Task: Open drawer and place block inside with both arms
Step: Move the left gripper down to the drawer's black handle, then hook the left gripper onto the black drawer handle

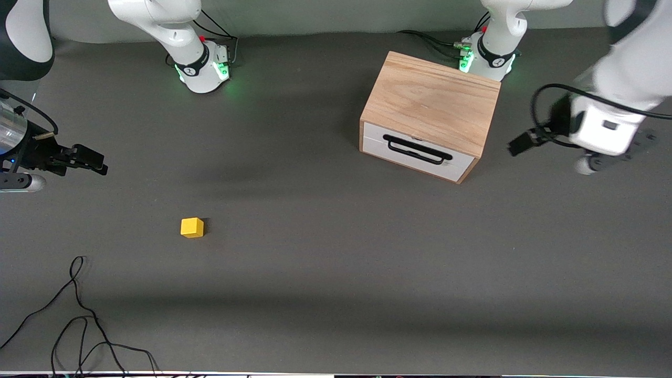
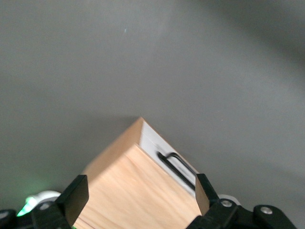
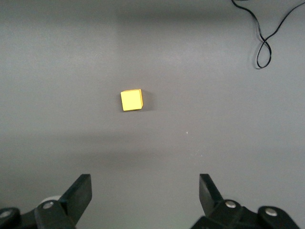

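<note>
We note the drawer (image 1: 420,152) is shut, upper right of the front frame; the block (image 1: 192,227) sits on the bare bench (image 1: 336,273), lower left of centre, well apart from the cabinet (image 1: 433,102). Left claw (image 2: 140,193) hangs above the cabinet, jaws wide, holding nothing. Right claw (image 3: 145,191) hovers at the frame's left edge, over bare bench near the block, jaws wide, empty. Risks: the thin handle (image 1: 417,148) could slip from the fingers; pulling may drag the whole unfixed cabinet; the small block may skid if pinched off-centre.
</note>
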